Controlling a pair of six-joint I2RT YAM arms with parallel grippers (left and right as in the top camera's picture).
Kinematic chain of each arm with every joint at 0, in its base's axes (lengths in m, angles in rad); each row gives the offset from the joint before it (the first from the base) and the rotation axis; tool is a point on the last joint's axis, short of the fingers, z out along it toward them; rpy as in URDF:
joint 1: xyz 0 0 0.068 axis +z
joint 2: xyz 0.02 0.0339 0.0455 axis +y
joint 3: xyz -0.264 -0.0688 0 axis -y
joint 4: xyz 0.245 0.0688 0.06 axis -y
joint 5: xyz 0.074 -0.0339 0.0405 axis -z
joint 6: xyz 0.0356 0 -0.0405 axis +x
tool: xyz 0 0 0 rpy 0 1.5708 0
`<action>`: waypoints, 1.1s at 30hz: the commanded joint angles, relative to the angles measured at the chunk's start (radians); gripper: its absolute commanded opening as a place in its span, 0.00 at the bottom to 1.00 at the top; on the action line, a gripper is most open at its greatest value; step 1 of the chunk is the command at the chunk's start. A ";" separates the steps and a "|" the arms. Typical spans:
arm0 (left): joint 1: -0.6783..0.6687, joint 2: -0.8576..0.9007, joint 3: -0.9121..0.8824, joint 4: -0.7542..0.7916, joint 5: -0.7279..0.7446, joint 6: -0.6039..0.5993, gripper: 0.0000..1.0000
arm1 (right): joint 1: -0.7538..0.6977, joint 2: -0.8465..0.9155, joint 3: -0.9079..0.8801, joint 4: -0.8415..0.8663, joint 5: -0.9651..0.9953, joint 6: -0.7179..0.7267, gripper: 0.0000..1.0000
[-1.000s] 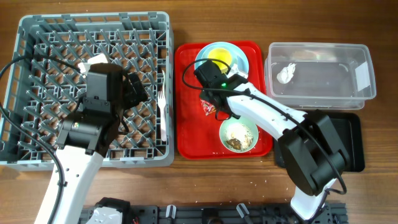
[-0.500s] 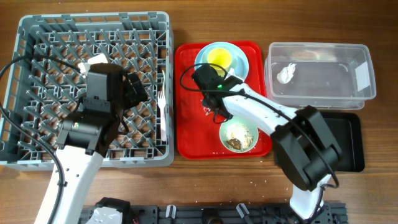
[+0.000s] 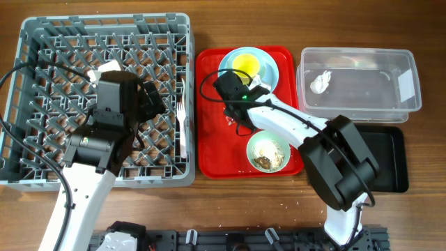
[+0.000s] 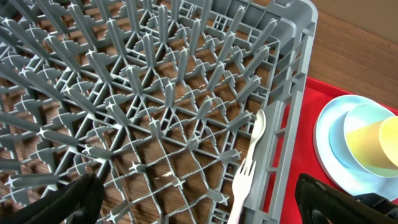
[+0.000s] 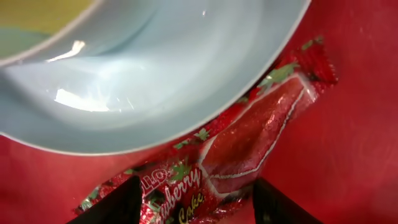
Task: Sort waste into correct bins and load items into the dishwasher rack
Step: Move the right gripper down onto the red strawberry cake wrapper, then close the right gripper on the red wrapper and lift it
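Note:
The shiny red wrapper (image 5: 242,149) lies on the red tray beside the light-blue plate (image 5: 155,81), partly tucked under its rim. My right gripper (image 5: 196,205) is part open around it, a finger to each side. From above, that gripper (image 3: 235,115) sits low over the wrapper (image 3: 231,120). The yellow cup (image 3: 244,64) stands on the plate (image 3: 268,70). A mint bowl (image 3: 267,152) holds food scraps. My left gripper (image 4: 199,202) hangs open over the grey dishwasher rack (image 4: 155,93). A white fork (image 4: 245,174) lies along the rack's right wall.
The red serving tray (image 3: 209,153) sits between the rack (image 3: 42,174) and the bins. The clear tub (image 3: 359,104) at the right holds a crumpled white tissue (image 3: 320,82). The black tray (image 3: 394,160) lies in front of it, partly under my right arm.
My right gripper's jaws have closed partway around the wrapper, and the arm has shifted slightly left. The left arm has not moved.

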 commanded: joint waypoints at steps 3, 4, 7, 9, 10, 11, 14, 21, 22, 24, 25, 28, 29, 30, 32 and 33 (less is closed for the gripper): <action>0.007 0.002 0.003 0.002 -0.013 -0.009 1.00 | 0.000 0.028 0.016 0.008 0.021 0.002 0.57; 0.007 0.002 0.003 0.002 -0.013 -0.009 1.00 | 0.000 0.028 0.016 0.004 0.018 0.001 0.57; 0.007 0.002 0.003 0.002 -0.013 -0.009 1.00 | 0.000 0.026 0.017 0.003 -0.001 0.001 0.57; 0.007 0.002 0.003 0.002 -0.013 -0.009 1.00 | -0.001 0.024 0.017 0.004 -0.003 0.001 0.57; 0.007 0.002 0.003 0.002 -0.013 -0.009 1.00 | -0.002 0.023 0.017 0.007 -0.003 0.001 0.57; 0.007 0.002 0.003 0.002 -0.013 -0.009 1.00 | -0.002 0.023 0.017 0.010 -0.002 0.001 0.57; 0.007 0.002 0.003 0.002 -0.013 -0.009 1.00 | -0.005 0.023 0.017 -0.027 0.067 0.003 0.56; 0.007 0.002 0.003 0.002 -0.013 -0.009 1.00 | -0.047 0.023 0.017 -0.064 0.045 0.003 0.54; 0.007 0.002 0.003 0.002 -0.013 -0.009 1.00 | -0.053 0.023 0.017 -0.072 0.045 0.004 0.52; 0.007 0.002 0.003 0.002 -0.013 -0.009 1.00 | -0.070 0.023 0.017 -0.090 0.045 0.003 0.52; 0.007 0.002 0.003 0.002 -0.013 -0.009 1.00 | -0.077 0.023 0.017 -0.097 0.046 0.000 0.52; 0.007 0.002 0.003 0.002 -0.013 -0.009 1.00 | -0.100 0.020 0.017 -0.114 0.046 -0.042 0.51; 0.007 0.002 0.003 0.002 -0.013 -0.009 1.00 | -0.109 0.017 0.017 -0.114 0.047 -0.097 0.51; 0.007 0.002 0.003 0.002 -0.013 -0.009 1.00 | -0.114 0.014 0.017 -0.113 0.047 -0.156 0.51; 0.007 0.002 0.003 0.002 -0.013 -0.009 1.00 | -0.120 0.002 0.019 -0.116 0.047 -0.248 0.48; 0.007 0.002 0.003 0.002 -0.013 -0.009 1.00 | -0.120 -0.008 0.020 -0.116 0.047 -0.262 0.48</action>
